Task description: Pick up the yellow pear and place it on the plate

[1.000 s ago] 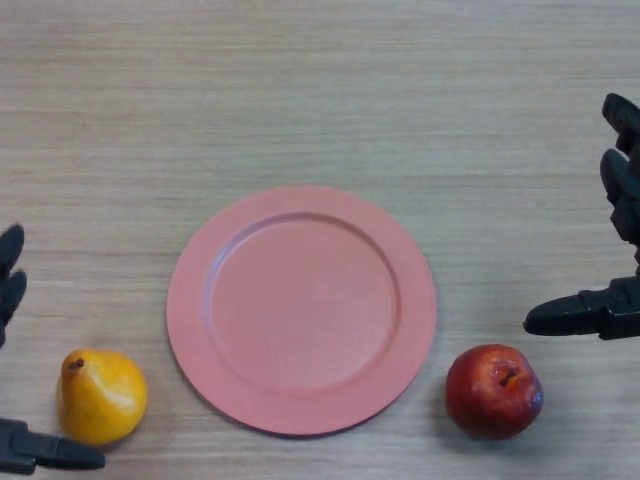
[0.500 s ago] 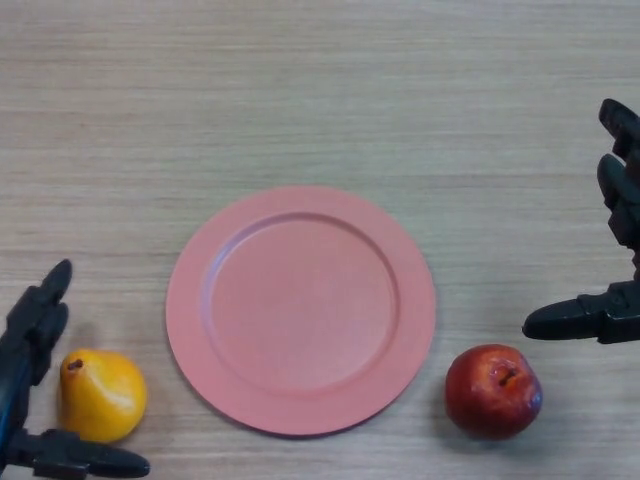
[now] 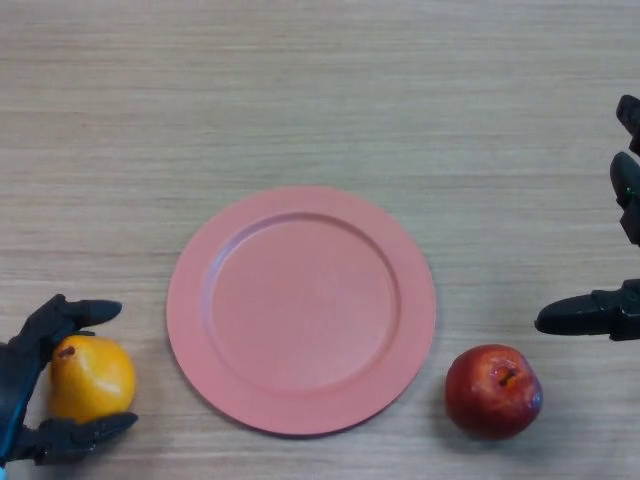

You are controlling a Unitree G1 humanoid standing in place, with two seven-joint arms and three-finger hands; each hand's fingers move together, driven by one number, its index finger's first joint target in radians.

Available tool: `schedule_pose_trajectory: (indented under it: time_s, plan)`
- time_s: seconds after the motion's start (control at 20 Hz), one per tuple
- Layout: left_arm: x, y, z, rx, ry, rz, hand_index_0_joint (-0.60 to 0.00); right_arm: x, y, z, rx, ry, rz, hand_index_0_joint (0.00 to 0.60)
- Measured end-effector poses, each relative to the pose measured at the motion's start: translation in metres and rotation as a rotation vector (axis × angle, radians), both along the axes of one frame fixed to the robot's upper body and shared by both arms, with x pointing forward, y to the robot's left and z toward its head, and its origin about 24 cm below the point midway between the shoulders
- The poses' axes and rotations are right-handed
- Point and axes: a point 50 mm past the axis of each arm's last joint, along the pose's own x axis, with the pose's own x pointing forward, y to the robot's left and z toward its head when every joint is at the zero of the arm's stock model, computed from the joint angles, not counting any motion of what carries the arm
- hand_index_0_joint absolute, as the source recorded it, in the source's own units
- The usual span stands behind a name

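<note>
Now the left hand (image 3: 25,385) is at the bottom left corner of the wooden bench (image 3: 320,90), and it is wrapped around the yellow pear (image 3: 90,378). Its fingers (image 3: 75,314) curl over the top of the pear and its thumb (image 3: 85,432) hooks under the bottom, so the pear sits snug between them. The pear is just beside the left edge of the pink plate (image 3: 301,310), but it is not on it. The plate lies flat in the middle of the bench. A red apple (image 3: 493,390) sits on the bench just to the right of the plate. The right hand (image 3: 610,300) is at the right edge, above the apple and not touching it, with its fingers spread wide.
</note>
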Motion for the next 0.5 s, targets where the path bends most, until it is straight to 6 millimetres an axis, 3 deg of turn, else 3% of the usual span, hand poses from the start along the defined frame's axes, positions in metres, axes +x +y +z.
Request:
schedule_pose_trajectory:
  time_s: [0.25, 0.5]
  plan:
    - [-0.002, -0.003, 0.008, 0.043, -0.032, -0.018, -0.600, 0.000, 0.000, 0.000, 0.000, -0.001, 0.000, 0.000]
    - [0.011, -0.021, 0.062, 0.096, -0.193, -0.130, -0.600, -0.001, 0.001, 0.003, -0.003, -0.015, 0.000, 0.000]
